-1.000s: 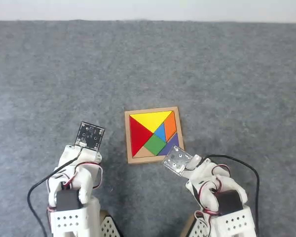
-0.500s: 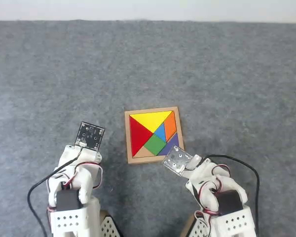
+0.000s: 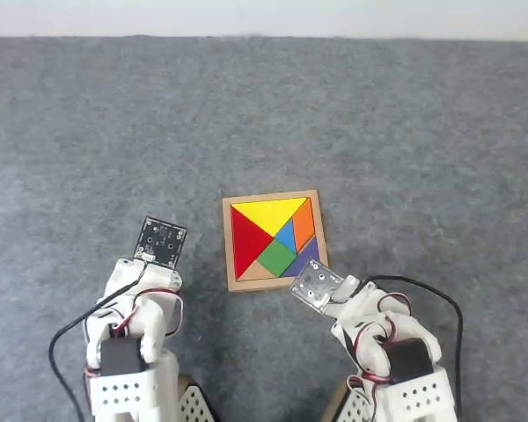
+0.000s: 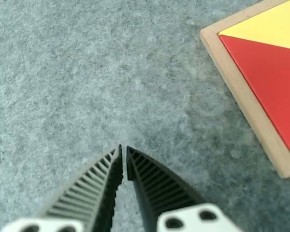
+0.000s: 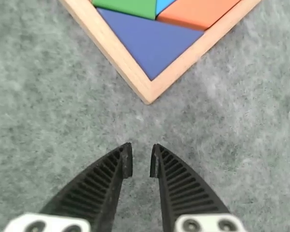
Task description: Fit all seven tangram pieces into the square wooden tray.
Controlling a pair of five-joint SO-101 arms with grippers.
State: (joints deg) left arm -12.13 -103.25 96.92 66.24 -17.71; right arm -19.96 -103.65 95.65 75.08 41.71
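The square wooden tray (image 3: 228, 246) lies mid-table, holding a yellow triangle (image 3: 268, 214), a red triangle (image 3: 246, 239), a small blue piece (image 3: 286, 236), an orange piece (image 3: 304, 224), a green piece (image 3: 275, 257) and a purple piece (image 3: 306, 255). A tan triangular patch (image 3: 250, 272) fills its near left corner; I cannot tell whether it is a piece or bare wood. My left gripper (image 4: 123, 150) is shut over bare carpet left of the tray (image 4: 241, 104). My right gripper (image 5: 141, 149) hangs just short of the tray's near right corner (image 5: 147, 94), shut but for a narrow slit, holding nothing.
Grey carpet (image 3: 378, 132) covers the whole table, with wide free room behind and to both sides of the tray. Both arm bases stand at the near edge, and a black cable (image 3: 449, 308) loops beside the right arm.
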